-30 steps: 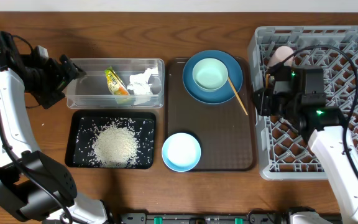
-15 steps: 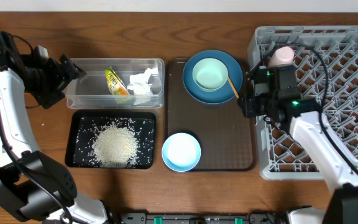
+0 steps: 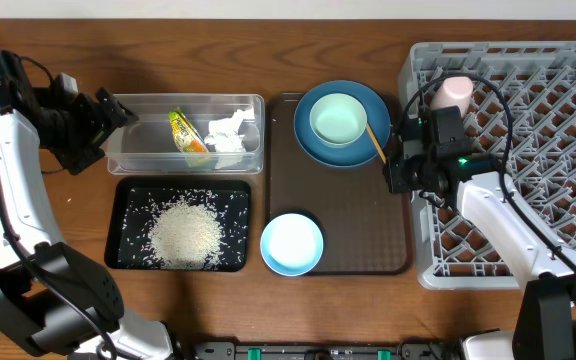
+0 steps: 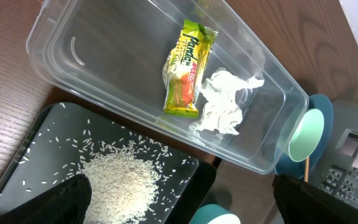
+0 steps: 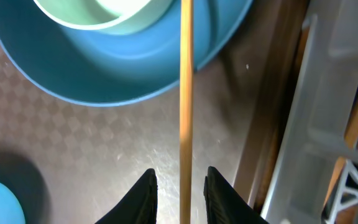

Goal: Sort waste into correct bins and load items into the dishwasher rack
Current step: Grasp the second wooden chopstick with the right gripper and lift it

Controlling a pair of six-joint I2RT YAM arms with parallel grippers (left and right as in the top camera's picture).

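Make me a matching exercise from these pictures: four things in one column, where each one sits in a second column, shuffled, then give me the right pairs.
1. snack wrapper
2. rice
3. pink cup
4. mint bowl

A. on the black tray
B. on the blue plate
C. in the clear tub
D. in the grey rack

Pairs: 1-C, 2-A, 3-D, 4-B.
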